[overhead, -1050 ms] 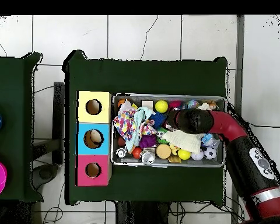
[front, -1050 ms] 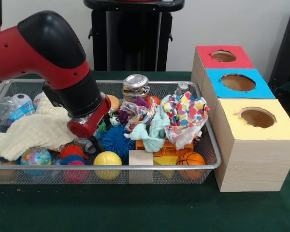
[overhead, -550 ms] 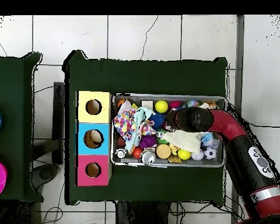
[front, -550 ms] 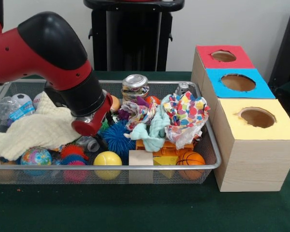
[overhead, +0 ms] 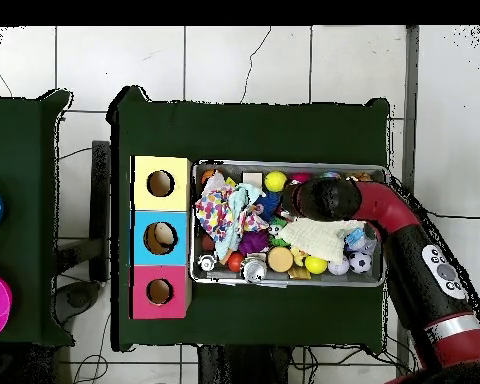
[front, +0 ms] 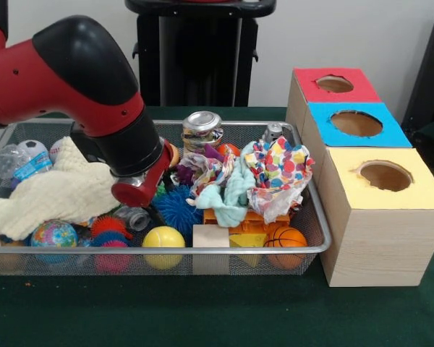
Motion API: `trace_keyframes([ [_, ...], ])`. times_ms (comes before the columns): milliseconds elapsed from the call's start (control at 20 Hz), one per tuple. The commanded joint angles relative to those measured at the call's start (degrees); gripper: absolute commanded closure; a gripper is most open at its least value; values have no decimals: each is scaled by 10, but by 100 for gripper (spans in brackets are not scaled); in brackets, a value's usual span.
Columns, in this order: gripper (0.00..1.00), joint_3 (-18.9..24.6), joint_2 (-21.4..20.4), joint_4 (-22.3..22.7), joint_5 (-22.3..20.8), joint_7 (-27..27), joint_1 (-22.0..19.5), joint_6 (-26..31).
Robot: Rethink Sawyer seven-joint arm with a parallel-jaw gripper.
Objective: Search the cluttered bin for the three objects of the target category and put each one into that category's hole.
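Your desk point(front: 202, 318) wears a dark green cloth and carries two things side by side: the wire mesh bin point(front: 312, 217) and, touching its end, the row of three wooden boxes. From the front you see the yellow-topped box point(front: 387, 217) nearest, the blue-topped box point(front: 356, 124) in the middle and the red-topped box point(front: 335, 85) farthest, each with one round hole in its lid.

The red and black arm point(front: 65, 79) leans into the bin, and its wrist ends low over the clutter beside the blue spiky ball point(front: 175, 208). The gripper's black fingers show in part below that wrist in the front view, but you cannot tell how the jaws stand or whether they grip anything.

Inside the bin, the cream cloth point(front: 50, 194) sprawls across the end away from the boxes. A spotted multicolour cloth point(front: 282, 173) is heaped at the end beside the boxes, with a mint green cloth point(front: 228, 195) just next to it. A crushed silver can point(front: 202, 130) stands upright at the far wall. Along the near wall lie a globe ball point(front: 53, 234), a yellow ball point(front: 163, 238), a wooden block point(front: 210, 237) and a small basketball point(front: 286, 237). A soccer ball point(front: 32, 150) sits in the far corner.
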Motion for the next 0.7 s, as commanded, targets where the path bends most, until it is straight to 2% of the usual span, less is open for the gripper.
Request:
trace_keyframes([
  [50, 0, -42, -50, -20, 42, 138, 29, 0],
  [250, 0, -59, -96, 19, 75, 210, 30, -39],
  [350, 0, -84, -106, 18, 89, 252, 36, -54],
  [500, 0, -105, -110, 15, 104, 287, 39, -102],
  [550, 0, -121, -115, 17, 114, 319, 43, -113],
  [700, 0, -166, -119, 9, 145, 381, 64, -117],
])
